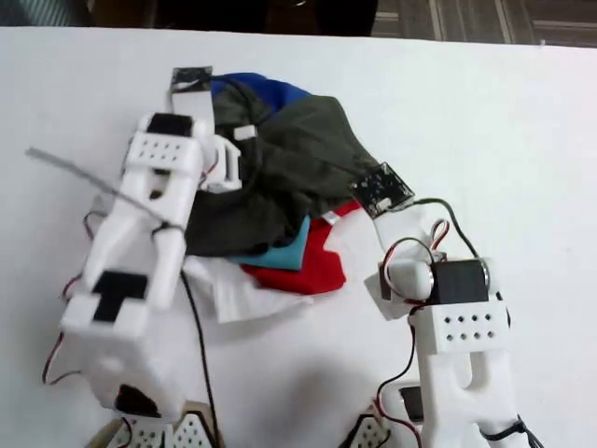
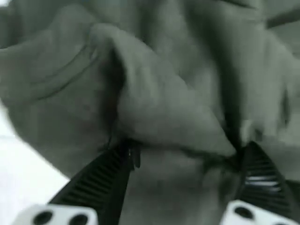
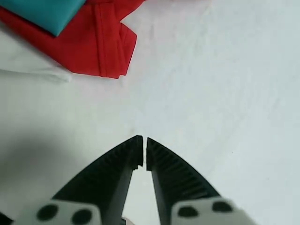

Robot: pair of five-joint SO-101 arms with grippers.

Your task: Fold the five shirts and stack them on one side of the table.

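A heap of shirts lies mid-table: a dark olive shirt [image 1: 280, 177] on top, a blue one [image 1: 266, 91] behind it, and teal [image 1: 284, 247], red [image 1: 312, 261] and white [image 1: 238, 289] ones below. My left gripper [image 2: 187, 154] is pressed into the olive shirt [image 2: 154, 93] at the heap's left side. It is open, with a raised fold of that cloth between its fingers [image 2: 112, 173]. My right gripper [image 3: 144, 145] is shut and empty over bare table, just off the red shirt [image 3: 101, 47] and the teal shirt [image 3: 47, 11].
The left arm [image 1: 140, 233] leans over the heap's left edge. The right arm [image 1: 457, 317] stands at the front right. White table [image 1: 504, 140] stretches to the right of the heap and along the back. Cables trail by both arm bases.
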